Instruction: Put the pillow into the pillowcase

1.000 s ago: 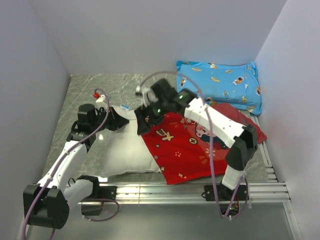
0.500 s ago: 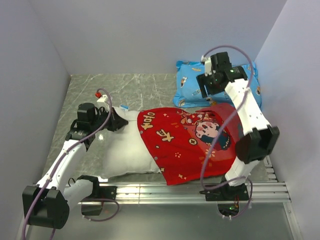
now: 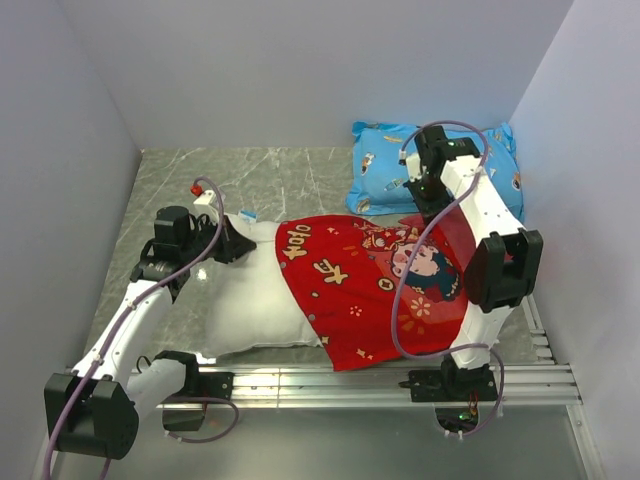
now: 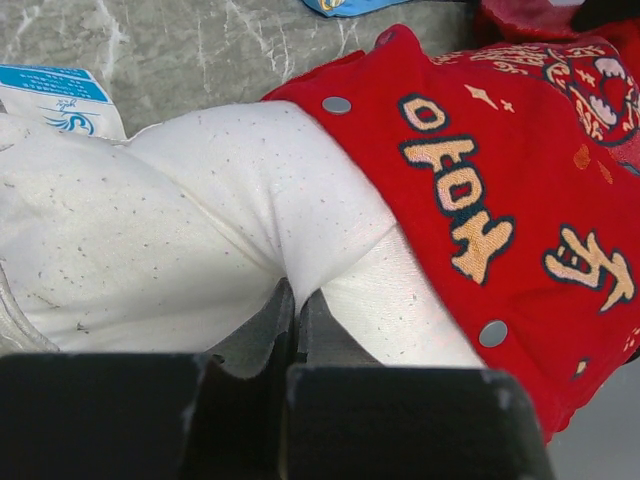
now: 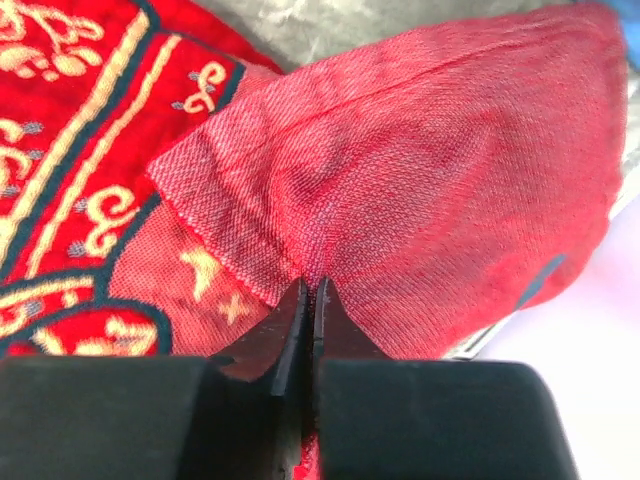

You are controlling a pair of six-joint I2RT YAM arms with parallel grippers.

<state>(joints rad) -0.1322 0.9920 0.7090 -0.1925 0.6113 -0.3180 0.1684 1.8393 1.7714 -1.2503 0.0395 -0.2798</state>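
1. The left end effector (image 4: 297, 300) is clamped on a pinched fold of the white pillow (image 4: 180, 220). Its fingers are together, with cloth bulging to either side. This probably anchors the bare end while the case is drawn along.
2. The right end effector (image 5: 308, 290) is closed tight on a turned-over corner of the red pillowcase (image 5: 420, 190). The duller weave faces up there. I judge this grip is for pulling the far end taut.
3. The pillow's right part runs under the case's open hem, which is studded with grey snaps (image 4: 337, 104). Its left part lies bare on the grey bench (image 3: 250, 175).
4. Cream lettering (image 4: 455, 185) near the hem reads "HOLO" (a character-like glyph follows). The print on the pillow's blue-and-white label (image 4: 55, 95) is too small to read.
5. A blue pillow (image 3: 440, 165) lies behind, by the far wall.
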